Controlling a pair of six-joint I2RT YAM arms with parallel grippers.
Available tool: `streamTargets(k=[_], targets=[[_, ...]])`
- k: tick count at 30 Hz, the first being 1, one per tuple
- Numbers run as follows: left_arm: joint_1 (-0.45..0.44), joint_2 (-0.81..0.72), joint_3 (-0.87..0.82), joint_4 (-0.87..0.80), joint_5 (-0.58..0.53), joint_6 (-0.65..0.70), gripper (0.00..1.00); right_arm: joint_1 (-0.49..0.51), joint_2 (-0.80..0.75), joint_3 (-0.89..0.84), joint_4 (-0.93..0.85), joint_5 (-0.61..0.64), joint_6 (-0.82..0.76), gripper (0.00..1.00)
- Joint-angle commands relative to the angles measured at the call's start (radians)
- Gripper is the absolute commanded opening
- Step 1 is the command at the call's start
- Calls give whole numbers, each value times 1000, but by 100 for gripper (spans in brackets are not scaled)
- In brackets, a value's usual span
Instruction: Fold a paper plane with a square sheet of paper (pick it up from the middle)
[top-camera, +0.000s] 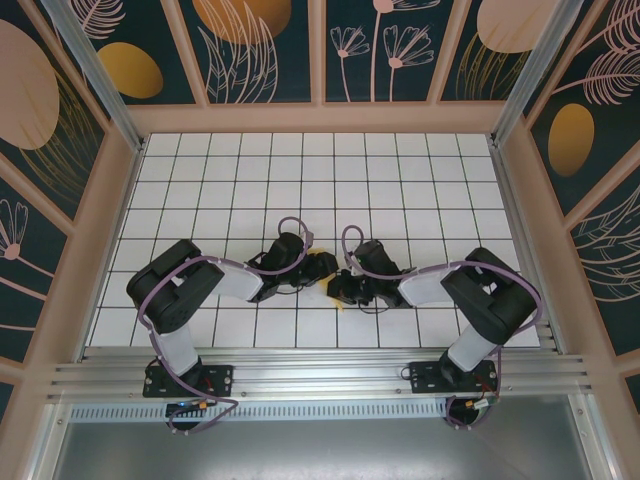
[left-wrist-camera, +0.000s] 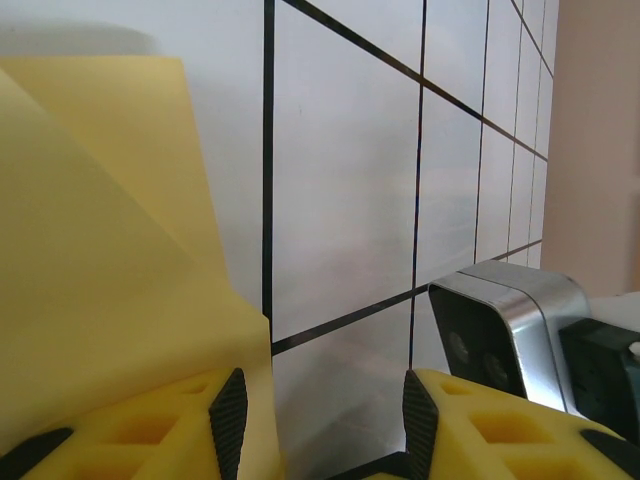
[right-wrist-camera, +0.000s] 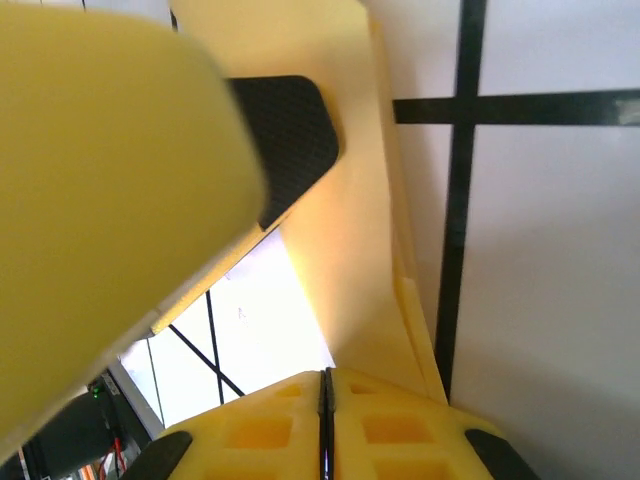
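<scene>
**A:** Where is your sheet of paper (top-camera: 323, 264)?

**B:** At the middle of the overhead frame, low on the white tiled table (top-camera: 300, 170), right where your two arms meet. In the left wrist view it takes up the left side, creased, lying behind the near finger.

**A:** And your hands?

**B:** Your left gripper (left-wrist-camera: 323, 415) stands partly apart, with bare tile showing between its pads (left-wrist-camera: 228, 415). Your right gripper (right-wrist-camera: 325, 400) is pressed tight together. The paper runs down to its tips, but I cannot tell whether it is pinched there.
</scene>
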Motion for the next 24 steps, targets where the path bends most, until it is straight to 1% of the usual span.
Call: streamTargets(k=[1, 6, 10, 13, 19, 24], targets=[[-2, 43, -23, -173, -39, 36, 49, -5, 29, -51, -37, 21, 5, 5], [5, 28, 3, -207, -68, 75, 51, -7, 20, -106, -70, 18, -13, 0], [11, 24, 49, -260, -100, 125, 52, -9, 31, -132, -67, 12, -21, 0], [23, 21, 64, -268, -113, 151, 53, -13, 39, -138, -68, 8, -25, 0], [53, 18, 62, -280, -125, 163, 53, -23, 32, -130, -89, 6, -36, 0], [68, 16, 68, -282, -111, 175, 54, -27, 29, -127, -92, 1, -39, 0]])
